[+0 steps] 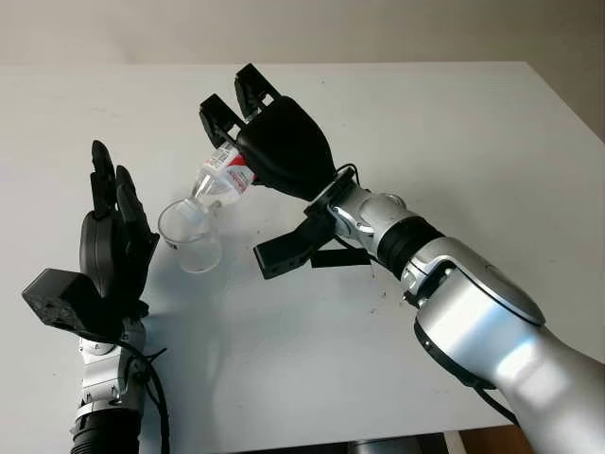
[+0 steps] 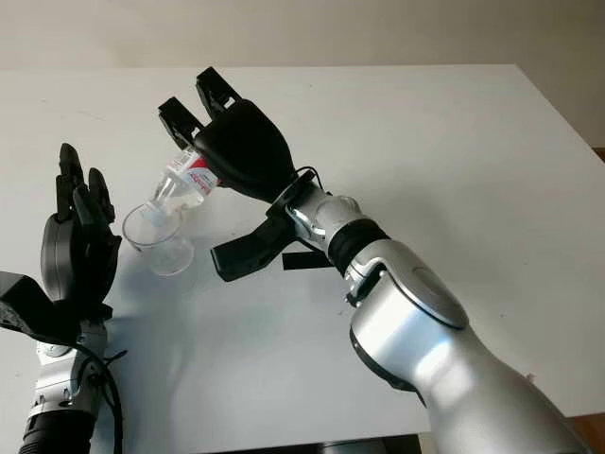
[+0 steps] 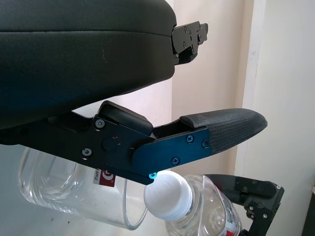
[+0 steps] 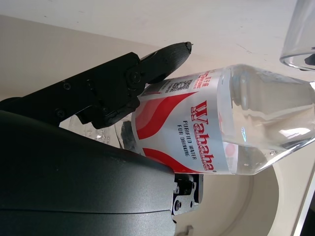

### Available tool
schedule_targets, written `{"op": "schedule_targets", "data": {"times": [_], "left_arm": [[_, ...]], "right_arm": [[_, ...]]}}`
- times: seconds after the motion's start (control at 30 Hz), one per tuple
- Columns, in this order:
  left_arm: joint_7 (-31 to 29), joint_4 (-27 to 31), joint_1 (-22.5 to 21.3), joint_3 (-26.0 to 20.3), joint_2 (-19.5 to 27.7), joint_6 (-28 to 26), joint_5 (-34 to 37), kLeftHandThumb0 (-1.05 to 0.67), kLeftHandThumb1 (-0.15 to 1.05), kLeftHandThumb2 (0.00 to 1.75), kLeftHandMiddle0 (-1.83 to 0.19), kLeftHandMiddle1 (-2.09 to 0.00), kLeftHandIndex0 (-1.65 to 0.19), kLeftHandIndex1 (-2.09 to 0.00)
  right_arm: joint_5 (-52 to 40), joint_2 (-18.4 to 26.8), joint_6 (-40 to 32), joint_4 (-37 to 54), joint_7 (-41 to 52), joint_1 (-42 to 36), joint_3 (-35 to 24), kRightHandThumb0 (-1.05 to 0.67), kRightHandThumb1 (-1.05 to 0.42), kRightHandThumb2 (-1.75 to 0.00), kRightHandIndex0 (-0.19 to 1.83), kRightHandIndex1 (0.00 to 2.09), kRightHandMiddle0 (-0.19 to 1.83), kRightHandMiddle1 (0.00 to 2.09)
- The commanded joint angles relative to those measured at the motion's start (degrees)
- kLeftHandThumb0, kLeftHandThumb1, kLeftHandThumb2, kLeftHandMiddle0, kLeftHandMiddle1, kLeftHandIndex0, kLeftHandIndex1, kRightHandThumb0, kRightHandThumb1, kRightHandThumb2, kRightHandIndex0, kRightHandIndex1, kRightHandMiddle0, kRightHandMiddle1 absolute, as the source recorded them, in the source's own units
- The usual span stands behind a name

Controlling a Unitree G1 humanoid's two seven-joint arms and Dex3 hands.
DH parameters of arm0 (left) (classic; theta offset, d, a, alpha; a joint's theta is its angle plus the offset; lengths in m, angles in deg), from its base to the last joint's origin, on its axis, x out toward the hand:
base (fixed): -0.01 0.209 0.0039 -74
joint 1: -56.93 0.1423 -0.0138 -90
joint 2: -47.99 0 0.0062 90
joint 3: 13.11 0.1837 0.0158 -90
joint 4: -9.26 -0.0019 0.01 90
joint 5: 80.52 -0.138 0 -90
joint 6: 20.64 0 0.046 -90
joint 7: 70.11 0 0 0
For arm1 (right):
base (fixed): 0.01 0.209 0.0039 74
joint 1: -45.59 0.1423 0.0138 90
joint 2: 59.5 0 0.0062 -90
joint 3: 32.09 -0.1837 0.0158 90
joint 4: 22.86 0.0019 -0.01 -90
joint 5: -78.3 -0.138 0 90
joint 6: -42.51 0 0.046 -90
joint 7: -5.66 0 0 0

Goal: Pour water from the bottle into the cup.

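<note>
Bottle (image 1: pixel 224 176) is up in the air over the white table (image 1: pixel 454 132), clamped in the right hand (image 1: pixel 269 132), which comes in from the lower right on a long silver arm. It's a small clear plastic one with a red and white label, tipped steeply with its neck pointing down and to the left. In the right wrist view you can read "Wahaha" and "purified water for drinking" on the label (image 4: pixel 189 135), and the black fingers (image 4: pixel 118 88) wrap around the bottle's body behind that label.

The cup (image 1: pixel 190 235) is a clear plastic one standing upright on the table, right under the bottle's mouth. The neck sits at or just over the cup's rim, on the side nearer the right hand. From the left wrist view the white cap (image 3: pixel 167 195) looks like it's on the bottle, sitting right beside the cup's rim (image 3: pixel 125 216). Can't tell whether any water is in the cup.

The left hand (image 1: pixel 113 236) is at the lower left, just beside the cup, fingers pointing away from the robot. It's open and holding nothing, and I can't tell if it touches the cup.
</note>
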Motion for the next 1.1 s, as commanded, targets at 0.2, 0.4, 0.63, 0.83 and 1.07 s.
{"op": "schedule_targets", "data": {"times": [0.2, 0.4, 0.63, 0.83, 1.07], "left_arm": [[-0.77, -1.19, 0.93, -0.11, -0.65, 0.29, 0.65, -0.91, 1.05, 0.69, 0.19, 0.00, 0.19, 0.00], [-1.07, -0.48, 1.48, -0.38, -0.32, -0.35, 0.79, -0.91, 1.05, 0.69, 0.19, 0.00, 0.19, 0.00], [-2.45, 0.45, 2.21, -1.01, 0.64, -0.74, 1.62, -0.91, 1.05, 0.69, 0.19, 0.00, 0.19, 0.00], [-3.62, 0.76, 2.17, -1.76, 1.24, -1.17, 2.76, -0.91, 1.05, 0.66, 0.19, 0.00, 0.19, 0.00], [-5.32, 1.28, 2.06, -2.41, 2.44, -2.52, 3.92, -0.92, 1.05, 0.63, 0.07, -0.03, 0.07, -0.05]], "right_arm": [[-2.23, -0.45, 0.98, 0.68, 1.21, 1.70, -1.89, -0.37, -0.99, -0.05, 1.12, 2.09, 0.37, 2.07], [-14.70, -0.66, 5.75, 0.81, 13.96, 0.01, -11.79, -0.19, -1.04, -0.11, 1.11, 2.09, 0.44, 2.09], [-32.38, -0.61, 8.98, 3.81, 31.67, -4.21, -25.89, -0.12, -1.04, -0.14, 1.14, 2.09, 0.57, 2.09], [-41.04, -0.39, 8.80, 10.01, 40.99, -8.58, -32.89, -0.15, -1.05, -0.16, 1.07, 2.09, 0.63, 2.09], [-52.60, 0.95, -0.16, 26.45, 56.09, -18.36, -39.86, -0.22, -1.05, -0.19, 1.00, 2.09, 0.65, 2.09]]}}
